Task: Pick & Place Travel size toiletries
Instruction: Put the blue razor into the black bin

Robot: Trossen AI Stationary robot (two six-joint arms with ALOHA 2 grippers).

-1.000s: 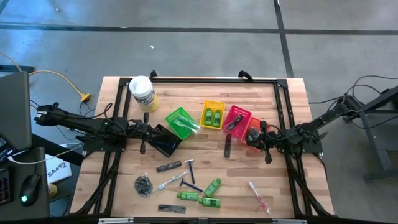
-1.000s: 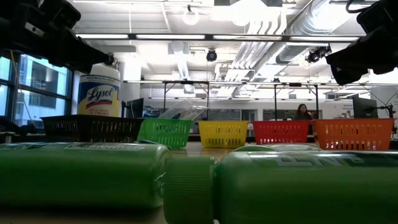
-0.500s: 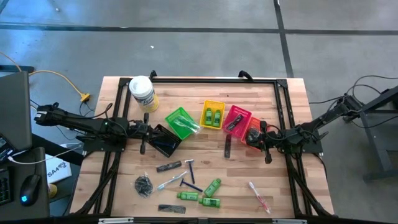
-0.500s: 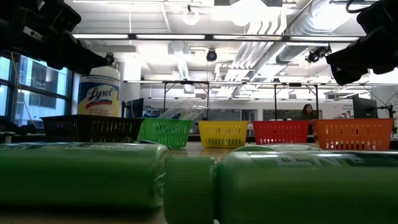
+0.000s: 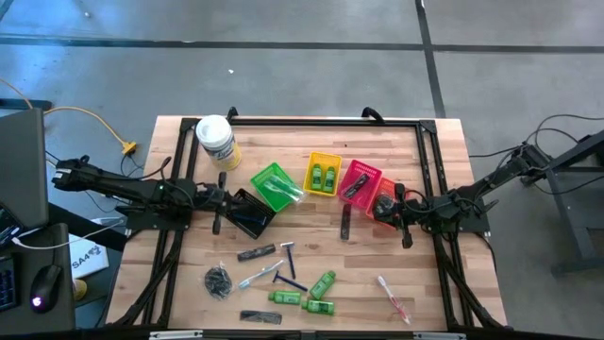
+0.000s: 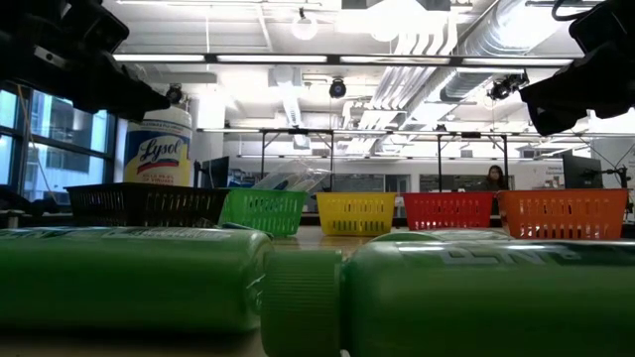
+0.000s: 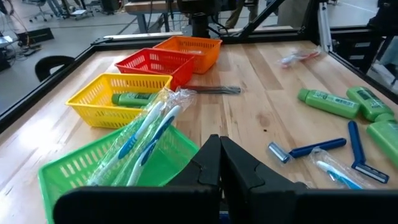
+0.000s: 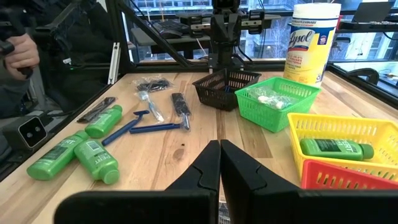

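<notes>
Travel toiletries lie loose on the near half of the table: three green mini bottles (image 5: 319, 307), blue razors (image 5: 288, 280), wrapped toothbrushes (image 5: 394, 296), black combs (image 5: 260, 316) and a dark mesh bundle (image 5: 218, 281). A green basket (image 5: 274, 186) holds wrapped toothbrushes (image 7: 146, 130). A yellow basket (image 5: 323, 174) holds two green bottles. My left gripper (image 5: 219, 200) is shut and empty beside the black basket (image 5: 247, 213). My right gripper (image 5: 401, 213) is shut and empty by the orange basket (image 5: 385, 200). Both hang above the table.
A big white-lidded wipes tub (image 5: 216, 140) stands at the far left. A red basket (image 5: 359, 181) sits between the yellow and orange ones, with a dark item in it. A black comb (image 5: 345, 220) lies at mid-table. A person (image 8: 18, 50) shows beyond the table.
</notes>
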